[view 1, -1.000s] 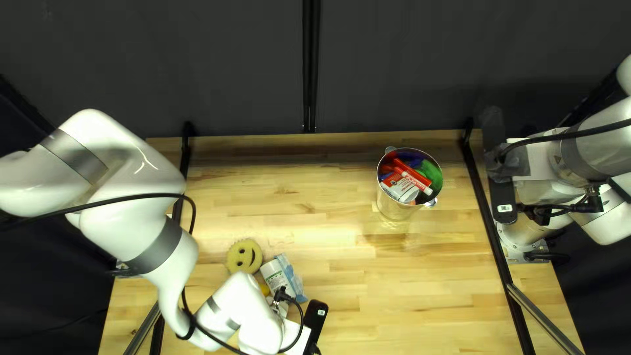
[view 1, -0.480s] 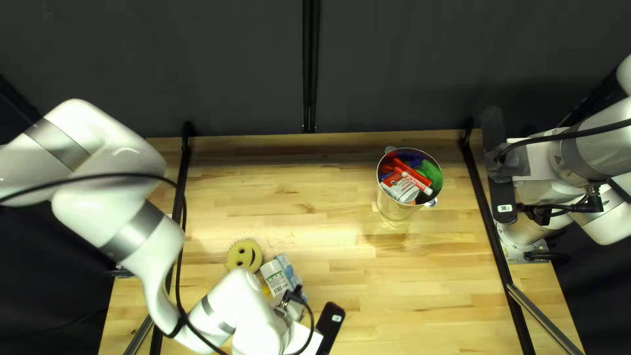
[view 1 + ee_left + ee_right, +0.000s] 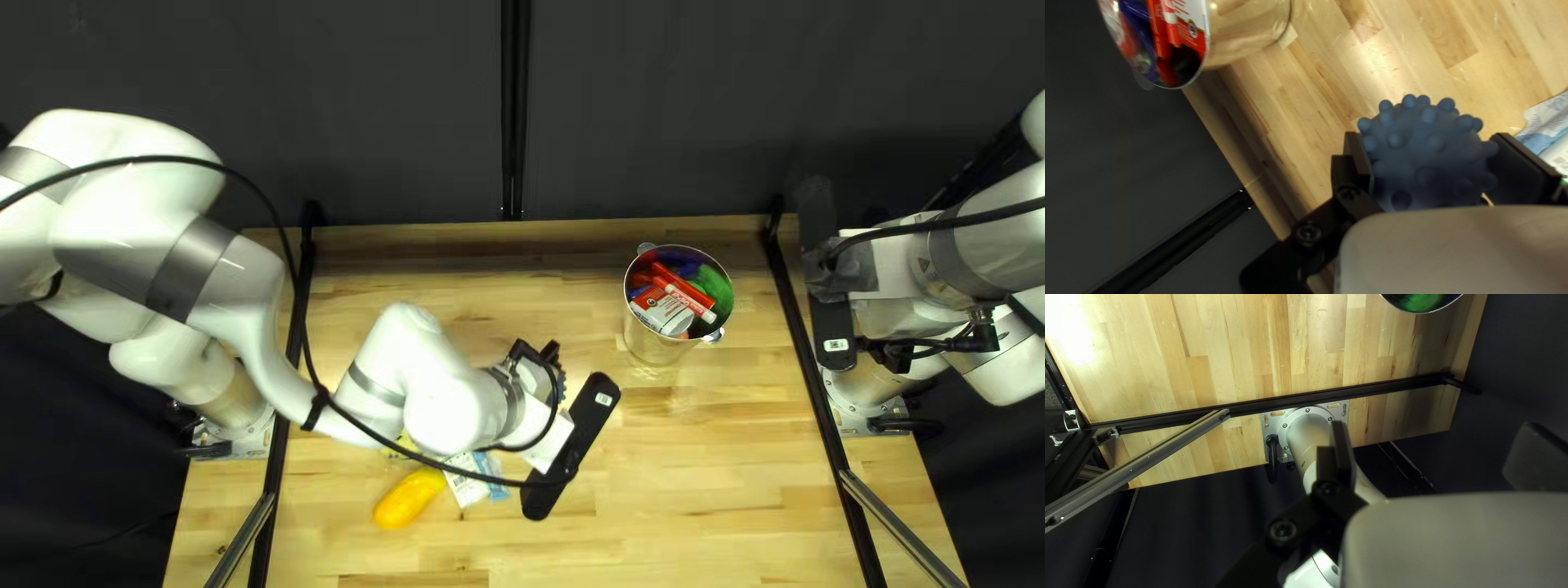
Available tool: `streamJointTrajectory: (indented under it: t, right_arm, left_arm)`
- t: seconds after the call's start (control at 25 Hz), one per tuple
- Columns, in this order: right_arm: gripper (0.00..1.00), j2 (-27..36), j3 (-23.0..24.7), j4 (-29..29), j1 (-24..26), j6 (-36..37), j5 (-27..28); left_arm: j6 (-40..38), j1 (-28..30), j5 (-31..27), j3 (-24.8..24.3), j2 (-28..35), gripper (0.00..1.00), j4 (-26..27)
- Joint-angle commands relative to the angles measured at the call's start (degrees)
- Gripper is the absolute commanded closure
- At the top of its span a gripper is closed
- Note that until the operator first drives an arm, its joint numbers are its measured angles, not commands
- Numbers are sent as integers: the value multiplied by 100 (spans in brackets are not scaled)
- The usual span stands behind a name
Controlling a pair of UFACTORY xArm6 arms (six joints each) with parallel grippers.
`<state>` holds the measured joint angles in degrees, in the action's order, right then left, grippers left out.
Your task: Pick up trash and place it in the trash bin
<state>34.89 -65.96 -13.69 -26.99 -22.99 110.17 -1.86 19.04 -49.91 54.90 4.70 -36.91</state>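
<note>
Left pincer [image 3: 1430, 155] holding knobbly ball [image 3: 1426, 142]; right pincer [image 3: 1436, 452] wide. Clear bin [image 3: 651, 346] rim, centre, lower before releasing; looks full, ball may roll off.

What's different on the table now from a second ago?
My left hand has moved away from the table's near edge, toward the middle and closer to the bin, uncovering a long yellow thing. It now grips a knobbly blue ball; the earlier pictures don't show whether it already did. The bin and my right arm look unmoved.
</note>
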Motion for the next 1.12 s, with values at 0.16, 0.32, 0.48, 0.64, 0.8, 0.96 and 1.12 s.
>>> streamJointTrajectory:
  t: [0.16,0.32,0.48,0.64,0.8,0.96,1.12]
  right_arm:
    - [0,0,0,0,0,0,0]
    - [0,-167,-190,-204,-298,-215,211]
    - [0,-212,-236,-313,-418,-320,290]
    - [0,-199,-215,-330,-431,-355,297]
    - [0,-199,-215,-330,-431,-355,297]
    - [0,-199,-215,-330,-431,-355,297]
    - [0,-199,-215,-330,-431,-355,297]
  left_arm:
    - [-433,0,99,-12,-40,100,-137]
    - [-800,-385,471,139,-175,100,-544]
    - [-1126,-943,982,428,-521,100,-1033]
    - [-776,-1326,1190,1151,-1012,100,-1032]
    - [-309,-1755,1432,1880,-1543,100,-806]
    - [-14,-2120,1870,2276,-1961,100,-482]
    - [372,-2351,2201,2612,-2333,100,-27]
